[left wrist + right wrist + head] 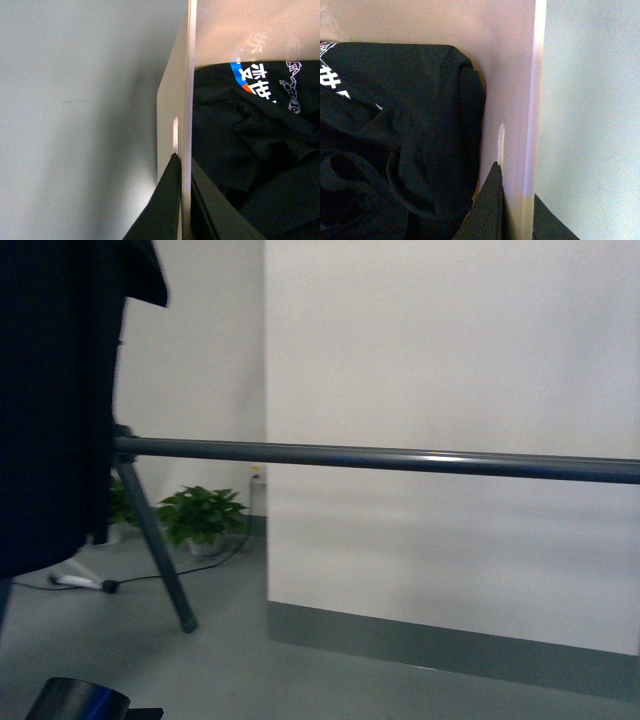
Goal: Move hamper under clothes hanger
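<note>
The left end effector (pixel 186 200) and right end effector (pixel 520 215) are clamping the stiff, probably light hamper (pixel 167 100) by its slotted rims.

Bare indoor room, plain white wall (pixel 450 360), grey floor (pixel 300 680), potted plant (pixel 203 515), drying rack (pixel 380 456)

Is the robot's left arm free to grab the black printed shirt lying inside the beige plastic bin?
Probably not as things stand: the left arm's fingers straddle the beige plastic bin's wall, seemingly gripping it. The black printed shirt lies right beside them, otherwise unobstructed.
</note>
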Tool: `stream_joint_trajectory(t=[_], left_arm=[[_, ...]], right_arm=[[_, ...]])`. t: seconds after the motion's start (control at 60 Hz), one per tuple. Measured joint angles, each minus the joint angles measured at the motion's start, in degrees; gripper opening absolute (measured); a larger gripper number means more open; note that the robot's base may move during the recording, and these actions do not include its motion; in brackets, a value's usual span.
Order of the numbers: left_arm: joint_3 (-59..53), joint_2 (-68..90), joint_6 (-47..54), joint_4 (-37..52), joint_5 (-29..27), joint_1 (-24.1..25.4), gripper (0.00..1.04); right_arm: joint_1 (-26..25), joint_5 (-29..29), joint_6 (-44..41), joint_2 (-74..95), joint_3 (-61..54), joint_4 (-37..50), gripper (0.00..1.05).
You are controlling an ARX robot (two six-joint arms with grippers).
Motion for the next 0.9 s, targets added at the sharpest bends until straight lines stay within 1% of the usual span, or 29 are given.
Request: stream_joint_trajectory(t=[0.417,0.734,0.901], left_arm=[[0.0,0.0,0.0,0.0,1.0,-1.4,0.04],[0.0,0.0,0.0,0.0,-0.3,0.4,0.04],[0.0,0.0,0.0,0.0,-0.1,0.2,0.04]], right_arm=[[-1.1,0.9,-0.1,-0.1,-0.2,0.0,0.02],[0.6,-0.4,-0.1,-0.2,-0.2,0.0,0.02],[0.4,0.0,-0.1,-0.2,-0.2,0.0,0.02]])
